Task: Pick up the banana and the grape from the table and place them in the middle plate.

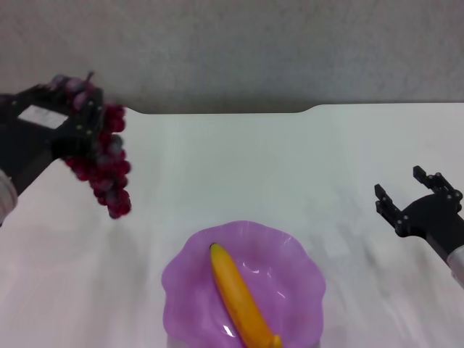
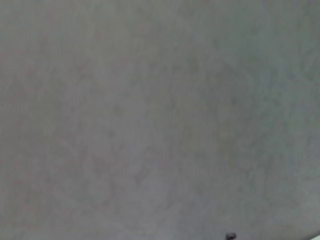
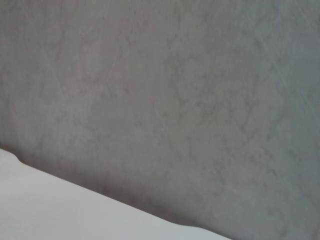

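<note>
The banana [image 1: 243,299] lies in the purple middle plate [image 1: 297,279] at the near middle of the white table [image 1: 239,167], its length running toward me. My left gripper [image 1: 83,119] is at the far left, raised above the table, shut on the bunch of dark red grapes [image 1: 109,167], which hangs down from it. My right gripper [image 1: 409,192] is open and empty at the right side of the table. The wrist views show only the grey wall and a strip of the table.
The grey wall [image 1: 232,51] stands behind the table's notched far edge [image 1: 217,112]. Bare tabletop lies between the plate and both grippers.
</note>
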You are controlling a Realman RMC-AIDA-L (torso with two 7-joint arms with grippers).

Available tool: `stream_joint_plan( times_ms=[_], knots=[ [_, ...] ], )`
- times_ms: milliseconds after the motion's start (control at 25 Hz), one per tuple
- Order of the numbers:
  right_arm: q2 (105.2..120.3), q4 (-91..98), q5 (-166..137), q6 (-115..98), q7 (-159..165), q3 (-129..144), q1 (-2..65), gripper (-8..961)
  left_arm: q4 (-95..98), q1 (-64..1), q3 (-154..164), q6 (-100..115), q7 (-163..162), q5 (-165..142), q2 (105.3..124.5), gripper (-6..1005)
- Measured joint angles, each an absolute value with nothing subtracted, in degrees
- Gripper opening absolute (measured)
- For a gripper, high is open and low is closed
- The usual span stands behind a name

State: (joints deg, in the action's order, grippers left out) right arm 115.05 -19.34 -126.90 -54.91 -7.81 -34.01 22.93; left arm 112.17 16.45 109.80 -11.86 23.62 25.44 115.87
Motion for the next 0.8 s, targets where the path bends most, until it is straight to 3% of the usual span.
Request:
stream_joint_plan(
  times_ms=[320, 520, 800],
  knots=[
    [115.23, -18.0, -126.8, -54.8, -7.5, -34.0, 22.9, 735, 116.2, 13.4, 108.0, -23.0, 39.4, 46.4, 114.39, 313],
    [115.22, -18.1, -126.7, -54.8, -7.4, -34.0, 23.2, 735, 114.8, 11.4, 101.4, -36.9, 59.1, 69.6, 116.42, 306],
    [115.22, -18.1, -126.7, -54.8, -7.4, -34.0, 23.3, 735, 108.1, 9.4, 104.7, -40.4, 70.6, 77.6, 116.78, 303]
  ],
)
